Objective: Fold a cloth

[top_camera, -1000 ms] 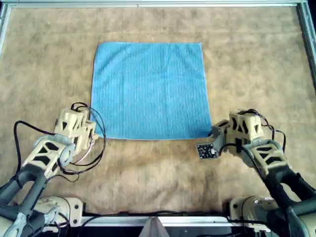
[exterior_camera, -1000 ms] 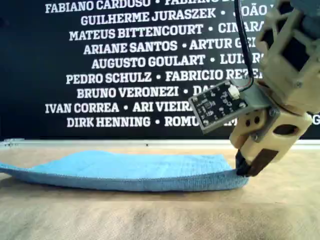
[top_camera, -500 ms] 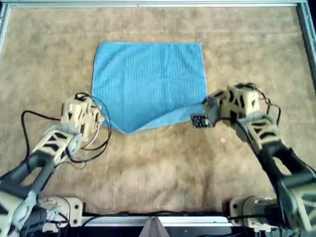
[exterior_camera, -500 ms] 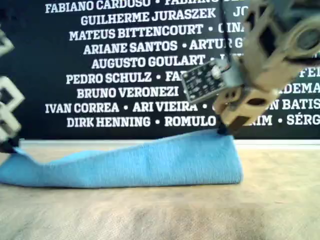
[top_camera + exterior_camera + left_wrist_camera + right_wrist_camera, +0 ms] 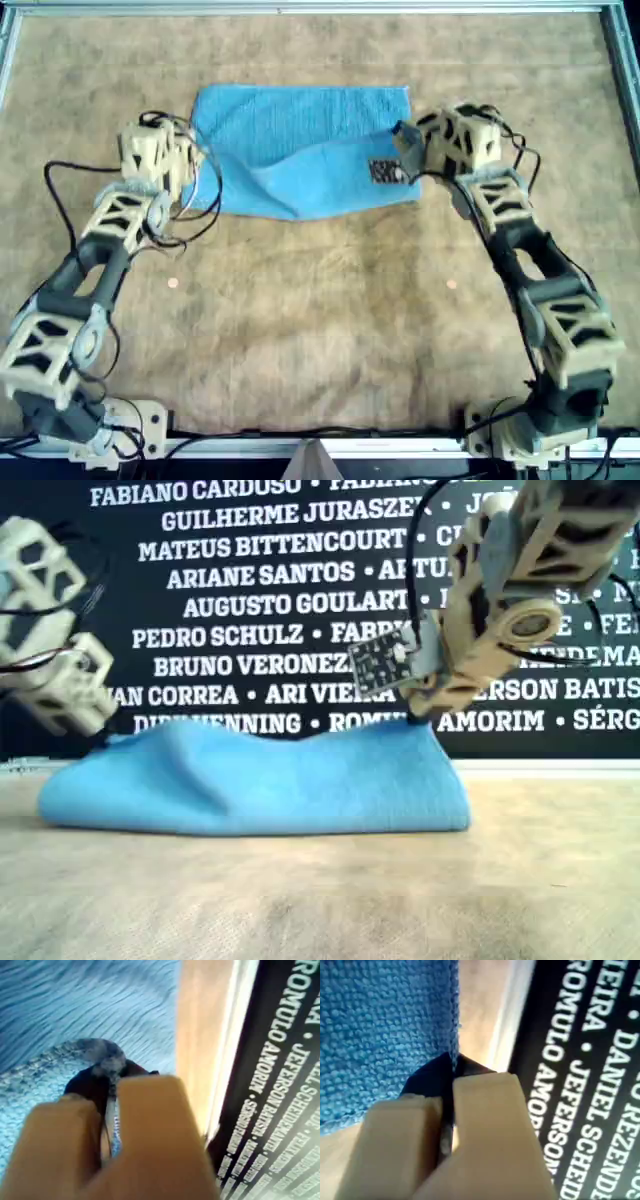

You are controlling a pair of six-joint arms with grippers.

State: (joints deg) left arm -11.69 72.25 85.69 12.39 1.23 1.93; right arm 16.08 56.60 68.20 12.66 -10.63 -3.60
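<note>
Overhead view: both jaws pinch the cloth (image 5: 300, 150) by its corners, bare mat (image 5: 320, 320) all around.

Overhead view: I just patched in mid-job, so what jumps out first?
The light blue cloth lies mid-fold on the brown mat, toward the overhead view's top, its near edge lifted and carried over the rest. The left gripper pinches one corner at the overhead view's left; the right gripper pinches the other at its right. In the exterior view a black board of white names fills the background.
</note>
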